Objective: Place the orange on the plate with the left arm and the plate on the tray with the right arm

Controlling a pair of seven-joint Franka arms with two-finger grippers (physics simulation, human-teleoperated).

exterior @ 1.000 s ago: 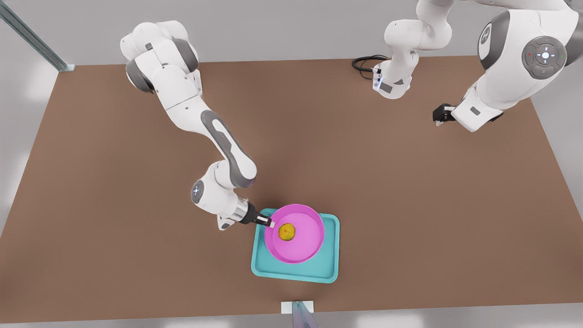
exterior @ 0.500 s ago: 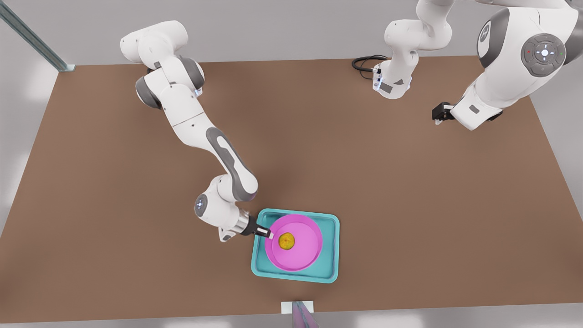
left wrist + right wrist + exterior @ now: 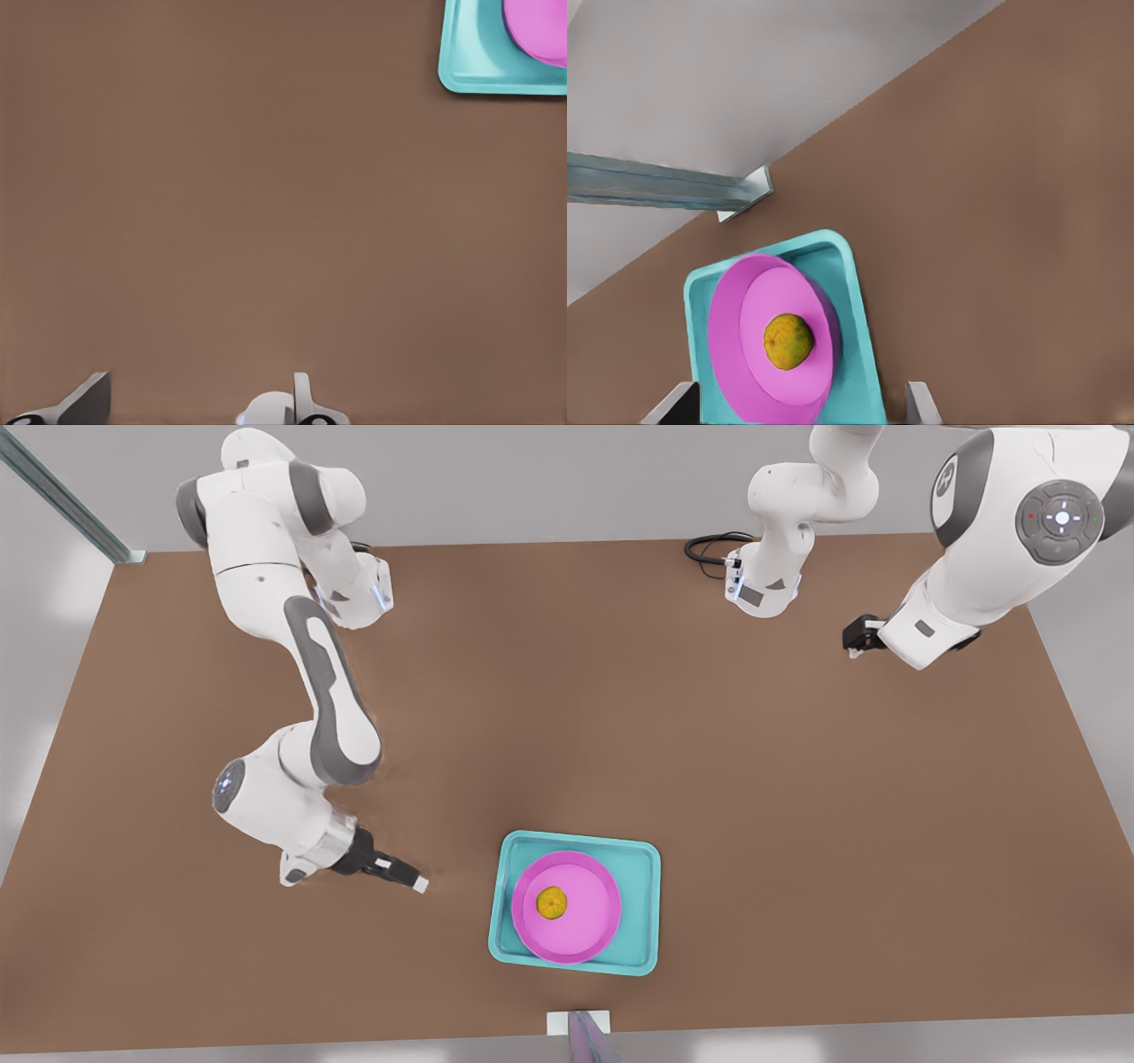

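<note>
The pink plate (image 3: 589,930) lies flat inside the teal tray (image 3: 640,868), near the table's front edge. The orange (image 3: 552,903) rests on the plate, left of its centre. My right gripper (image 3: 416,884) hangs open over the bare table, well off the tray toward the front view's left and holding nothing. In the right wrist view the orange (image 3: 788,341), the plate (image 3: 735,328) and the tray (image 3: 850,292) lie ahead of that gripper (image 3: 799,391). My left gripper (image 3: 852,642) waits open at the far right of the front view; its wrist view shows its spread gripper (image 3: 202,381) and a tray corner (image 3: 469,71).
A black cable (image 3: 709,545) coils by the arm base (image 3: 766,584) at the back. A metal post (image 3: 580,1032) stands at the front edge just below the tray. Another post (image 3: 62,500) runs at the back left. Bare brown table (image 3: 753,797) surrounds the tray.
The right gripper lowered the plate with the orange onto the tray, let go of its rim and drew back toward the front view's left. The left arm barely shifted.
</note>
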